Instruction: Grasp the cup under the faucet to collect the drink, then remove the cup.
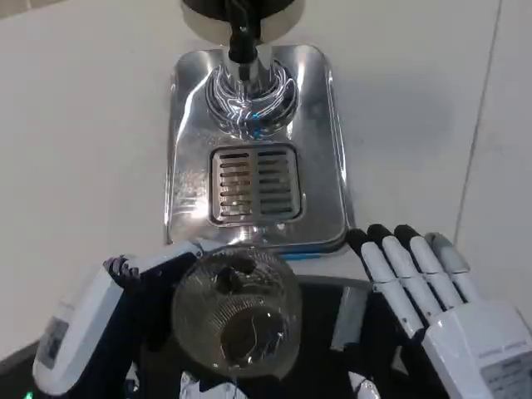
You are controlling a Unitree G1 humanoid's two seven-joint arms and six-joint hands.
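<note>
Two hands of mine are low in the view, and between them is the cup [235, 314], a clear ribbed glass seen from above. My left hand [100, 320] grasps it: the fingers [166, 259] curl around its far side and left wall, touching the glass. My right hand [449, 307] is just beside the cup on the right, apart from it, with the fingers [399, 266] straight and close together, pointing away from me; it holds nothing. The cup is in front of the tray [187, 150], near its front edge (not over the grate [253, 183]). The faucet [243, 37] stands at the far end of the tray, well apart from the cup. The tray and faucet stand on the white table [75, 125].
</note>
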